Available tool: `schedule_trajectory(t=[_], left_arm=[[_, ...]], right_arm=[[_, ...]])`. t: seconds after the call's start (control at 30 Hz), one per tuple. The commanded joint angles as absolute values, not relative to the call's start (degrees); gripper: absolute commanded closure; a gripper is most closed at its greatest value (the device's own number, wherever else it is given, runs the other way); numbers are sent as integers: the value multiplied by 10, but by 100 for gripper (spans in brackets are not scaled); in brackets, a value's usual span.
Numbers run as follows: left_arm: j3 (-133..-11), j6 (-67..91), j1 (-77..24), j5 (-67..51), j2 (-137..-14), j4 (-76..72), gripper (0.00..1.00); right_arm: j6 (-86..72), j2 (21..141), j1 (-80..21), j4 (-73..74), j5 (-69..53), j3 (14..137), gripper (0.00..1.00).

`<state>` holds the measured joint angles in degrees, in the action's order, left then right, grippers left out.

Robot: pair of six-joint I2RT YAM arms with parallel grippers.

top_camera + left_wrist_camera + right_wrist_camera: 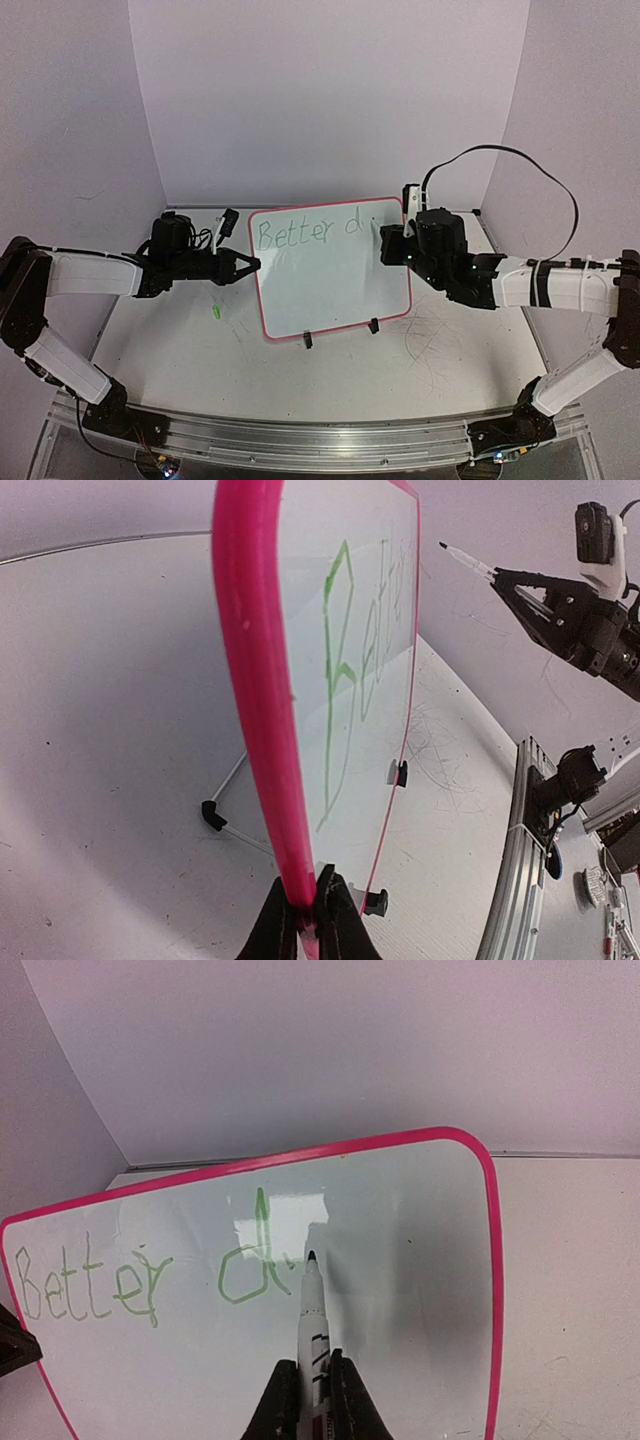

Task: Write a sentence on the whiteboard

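The whiteboard (340, 285), white with a pink rim, stands tilted on black feet at mid-table. Green writing on it, the sentence (305, 232), reads "Better d" along the top. My left gripper (250, 265) is shut on the board's left rim; in the left wrist view the gripper (307, 898) pinches the pink rim (255, 680). My right gripper (313, 1372) is shut on a white marker (312, 1310). Its dark tip sits at the board (420, 1290), just right of the "d" (242, 1272). From above, the right gripper (388, 246) is at the board's upper right.
A small green cap (214, 312) lies on the table left of the board. Faint scribble marks (440, 345) cover the table at the right. The stand feet (308, 340) jut forward below the board. Walls close in behind and at both sides.
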<state>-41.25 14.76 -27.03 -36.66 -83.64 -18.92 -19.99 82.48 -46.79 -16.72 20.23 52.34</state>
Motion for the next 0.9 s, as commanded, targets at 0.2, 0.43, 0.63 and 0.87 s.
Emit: schedule_trajectory(t=[0.2,0.43,0.63,0.87], left_arm=[[-432,110,-279,-314,-845,-163,100],[-432,109,-279,-314,-845,-162,100],[-432,107,-280,-314,-845,-162,100],[-432,106,-280,-312,-845,-161,100]], right_arm=[[-201,857,-461,-184,218,543,100],[-192,874,-461,-188,220,556,100],[-182,884,-461,-188,220,569,100],[-181,892,-461,-187,198,574,100]])
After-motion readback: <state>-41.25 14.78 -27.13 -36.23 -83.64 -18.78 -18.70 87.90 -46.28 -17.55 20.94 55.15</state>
